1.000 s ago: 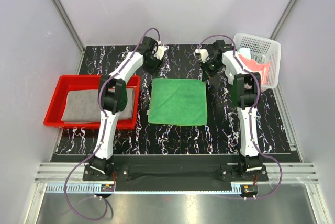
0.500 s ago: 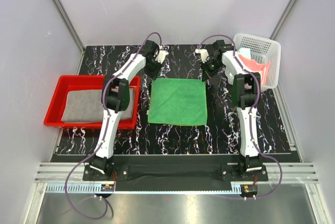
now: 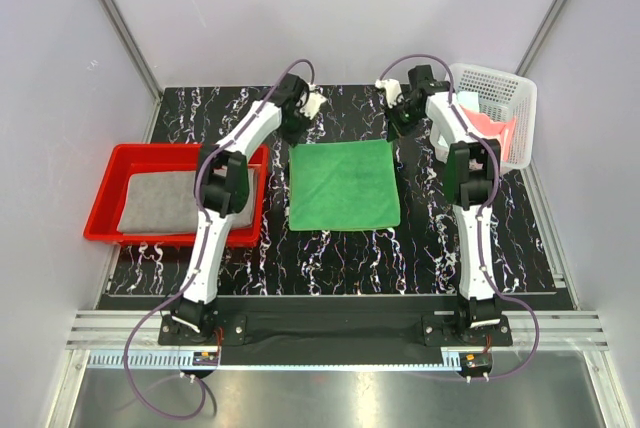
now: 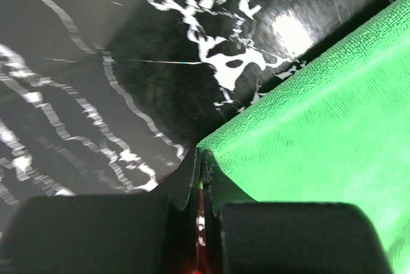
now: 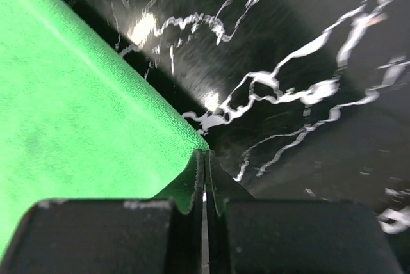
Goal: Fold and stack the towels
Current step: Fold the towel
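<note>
The bright green towel [image 3: 343, 185] lies spread flat in the middle of the black marbled table. My left gripper [image 3: 297, 140] is shut on its far left corner; the left wrist view shows the green towel [image 4: 320, 120] pinched at the fingertips of the left gripper [image 4: 202, 157]. My right gripper [image 3: 393, 132] is shut on the far right corner, and in the right wrist view the green towel [image 5: 77, 107] runs into the tips of the right gripper [image 5: 205, 154]. A grey towel [image 3: 180, 200] lies folded in the red tray. Salmon-pink [image 3: 488, 124] and pale mint-green [image 3: 495, 106] towels sit in the basket.
The red tray [image 3: 104, 186] stands at the left, close to the left arm's elbow. The white perforated basket [image 3: 524, 113] stands at the far right, just beyond the right arm. Grey enclosure walls surround the table on three sides.
The left gripper has come down and shut on the green towel's far left corner. The right gripper has drawn back toward the far edge, and the towel's far edge has shifted with it.
</note>
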You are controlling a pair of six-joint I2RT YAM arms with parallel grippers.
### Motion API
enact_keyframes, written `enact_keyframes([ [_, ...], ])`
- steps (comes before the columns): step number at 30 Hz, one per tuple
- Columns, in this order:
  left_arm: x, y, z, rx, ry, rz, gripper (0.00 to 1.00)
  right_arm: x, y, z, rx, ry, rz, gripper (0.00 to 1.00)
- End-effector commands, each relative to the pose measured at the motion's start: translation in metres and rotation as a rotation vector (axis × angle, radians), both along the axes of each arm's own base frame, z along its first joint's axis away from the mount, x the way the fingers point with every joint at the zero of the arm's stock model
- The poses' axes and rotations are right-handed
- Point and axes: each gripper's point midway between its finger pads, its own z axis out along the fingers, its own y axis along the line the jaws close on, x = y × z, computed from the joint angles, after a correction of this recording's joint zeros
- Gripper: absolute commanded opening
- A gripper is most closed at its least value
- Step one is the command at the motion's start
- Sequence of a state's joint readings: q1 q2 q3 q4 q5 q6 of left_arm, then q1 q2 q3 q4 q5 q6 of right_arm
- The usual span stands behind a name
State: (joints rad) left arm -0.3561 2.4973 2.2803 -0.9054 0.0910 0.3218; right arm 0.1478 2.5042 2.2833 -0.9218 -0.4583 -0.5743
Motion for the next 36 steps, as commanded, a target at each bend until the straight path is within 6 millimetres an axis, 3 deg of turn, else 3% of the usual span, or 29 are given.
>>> enact_keyframes([
  [1,0.026,0.007,0.110,-0.022,-0.271,0.041,0.00,0.033,0.000,0.101,0.028,-0.284,-0.056,0.00],
  [4,0.023,0.015,0.152,-0.021,-0.359,0.074,0.00,0.030,-0.002,0.140,0.033,-0.375,-0.069,0.00],
  [5,0.022,0.018,0.163,-0.021,-0.384,0.088,0.00,0.027,-0.005,0.143,0.029,-0.378,-0.075,0.00],
  [6,0.017,0.019,0.184,-0.029,-0.421,0.091,0.00,0.021,-0.005,0.162,0.033,-0.413,-0.071,0.00],
  [8,0.009,0.021,0.199,-0.027,-0.449,0.098,0.00,0.016,-0.008,0.177,0.026,-0.444,-0.080,0.00],
  [9,0.002,0.019,0.219,-0.041,-0.483,0.091,0.00,0.009,-0.010,0.189,0.024,-0.462,-0.083,0.00],
  [14,-0.034,0.013,0.251,-0.040,-0.513,0.050,0.00,-0.022,-0.014,0.229,0.038,-0.515,-0.099,0.00],
  [15,-0.046,0.009,0.267,-0.053,-0.539,0.040,0.00,-0.035,-0.015,0.242,0.041,-0.534,-0.100,0.00],
  [17,-0.063,0.008,0.275,-0.047,-0.535,0.030,0.00,-0.052,-0.016,0.252,0.040,-0.539,-0.106,0.00],
  [18,-0.076,0.004,0.291,-0.063,-0.561,0.017,0.00,-0.069,-0.018,0.266,0.047,-0.556,-0.106,0.00],
  [20,-0.099,-0.002,0.297,-0.065,-0.550,-0.007,0.00,-0.092,-0.019,0.265,0.049,-0.536,-0.107,0.00],
  [21,-0.113,0.000,0.313,-0.083,-0.575,-0.009,0.00,-0.110,-0.021,0.286,0.060,-0.576,-0.108,0.00],
  [23,-0.135,0.002,0.317,-0.080,-0.563,-0.008,0.00,-0.135,-0.021,0.292,0.064,-0.561,-0.111,0.00],
  [24,-0.155,0.000,0.326,-0.095,-0.562,-0.027,0.00,-0.155,-0.024,0.303,0.076,-0.582,-0.119,0.00],
  [26,-0.177,-0.002,0.326,-0.121,-0.530,-0.033,0.00,-0.182,-0.024,0.298,0.092,-0.542,-0.126,0.00],
  [27,-0.195,-0.003,0.329,-0.133,-0.515,-0.052,0.00,-0.201,-0.025,0.311,0.112,-0.570,-0.127,0.00],
  [30,-0.215,-0.008,0.316,-0.171,-0.460,-0.077,0.00,-0.228,-0.026,0.300,0.131,-0.538,-0.125,0.00],
  [32,-0.215,-0.011,0.293,-0.167,-0.416,-0.079,0.00,-0.232,-0.025,0.282,0.132,-0.504,-0.122,0.00],
  [34,-0.213,-0.016,0.268,-0.146,-0.370,-0.086,0.00,-0.225,-0.020,0.271,0.147,-0.498,-0.111,0.00],
  [35,-0.206,-0.018,0.255,-0.132,-0.351,-0.083,0.00,-0.218,-0.018,0.252,0.140,-0.454,-0.109,0.00],
  [36,-0.200,-0.019,0.242,-0.123,-0.335,-0.080,0.00,-0.209,-0.016,0.248,0.142,-0.461,-0.107,0.00],
])
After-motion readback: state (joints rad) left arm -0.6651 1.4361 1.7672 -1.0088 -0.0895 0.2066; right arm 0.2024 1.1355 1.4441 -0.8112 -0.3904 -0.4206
